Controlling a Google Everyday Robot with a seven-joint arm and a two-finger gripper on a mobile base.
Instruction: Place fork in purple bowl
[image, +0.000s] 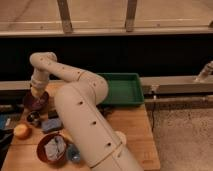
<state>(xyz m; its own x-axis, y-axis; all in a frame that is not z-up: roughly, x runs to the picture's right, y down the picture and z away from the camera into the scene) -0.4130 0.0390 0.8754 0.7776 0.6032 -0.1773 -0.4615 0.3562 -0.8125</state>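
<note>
Here, gripper (36, 93), grip state untellable, above purple bowl (36, 101); no legible writing.

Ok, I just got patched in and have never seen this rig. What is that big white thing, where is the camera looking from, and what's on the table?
The big white shape is the robot's single arm, seen from one camera that looks down over the arm onto a wooden table. The arm reaches to the far left corner, and its gripper sits directly over the purple bowl. The fork is not visible here, so I cannot say whether it is held. Also on the table: a green tray, a reddish-brown bowl with a grey cloth in it, a small blue cup, a blue-grey block, and an orange round fruit.
</note>
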